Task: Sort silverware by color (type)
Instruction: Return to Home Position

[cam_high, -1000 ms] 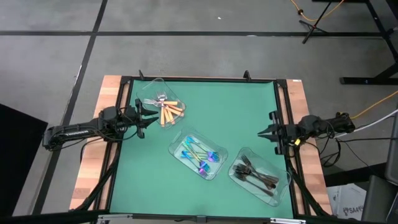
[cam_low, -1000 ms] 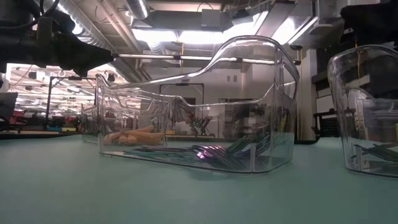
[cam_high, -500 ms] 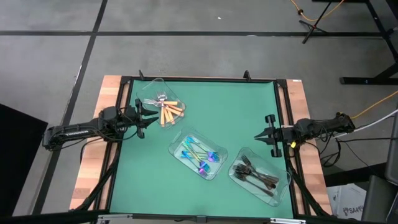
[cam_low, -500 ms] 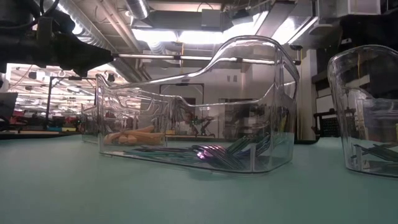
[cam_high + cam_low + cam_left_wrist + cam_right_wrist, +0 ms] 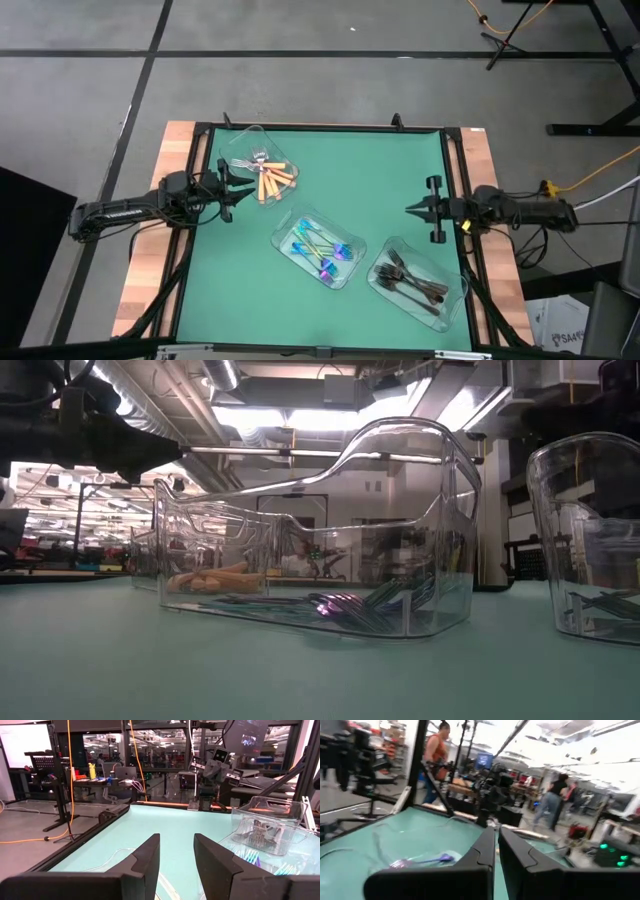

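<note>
At the counter's right edge, the right hand [image 5: 412, 209] is hovering empty, its fingers pressed almost together and pointing in over the green counter [image 5: 360, 170]. Nearest it, the dark forks [image 5: 408, 282] are lying in a clear tray [image 5: 458, 300] at the lower right of the high view, near the hand but apart from it. Farther in, the iridescent forks [image 5: 322, 250] are resting in the centre tray [image 5: 283, 238]. Across the counter, the orange-handled forks [image 5: 268, 180] are sitting in the top tray [image 5: 250, 132], with the left hand [image 5: 240, 187] waiting just beside it, fingers parted and holding nothing. Each colour is lying in its own tray and no piece is showing loose on the counter, so the sorting is looking finished. Only the arms' parking appears to be left.
</note>
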### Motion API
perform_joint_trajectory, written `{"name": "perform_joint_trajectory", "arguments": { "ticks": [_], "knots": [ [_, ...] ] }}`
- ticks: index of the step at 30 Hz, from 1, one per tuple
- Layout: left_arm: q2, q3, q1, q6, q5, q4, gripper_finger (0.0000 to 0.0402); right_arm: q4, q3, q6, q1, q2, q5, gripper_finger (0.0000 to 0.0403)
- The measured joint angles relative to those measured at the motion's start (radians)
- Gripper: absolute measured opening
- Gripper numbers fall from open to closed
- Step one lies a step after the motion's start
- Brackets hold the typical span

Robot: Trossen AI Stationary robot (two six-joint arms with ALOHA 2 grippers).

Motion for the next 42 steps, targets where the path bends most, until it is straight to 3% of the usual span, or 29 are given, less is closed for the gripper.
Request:
{"name": "perform_joint_trajectory", "arguments": {
  "ticks": [6,42],
  "knots": [
    [0.0,0.0,0.0,0.0,0.0,0.0,0.0114,-0.073,0.0,0.034,-0.096,0.0,-0.126,0.0018],
    [0.0,0.0,0.0,0.0,0.0,0.0,0.0114,-0.12,0.0,0.08,-0.106,0.0,-0.098,0.0019]
  ]
}}
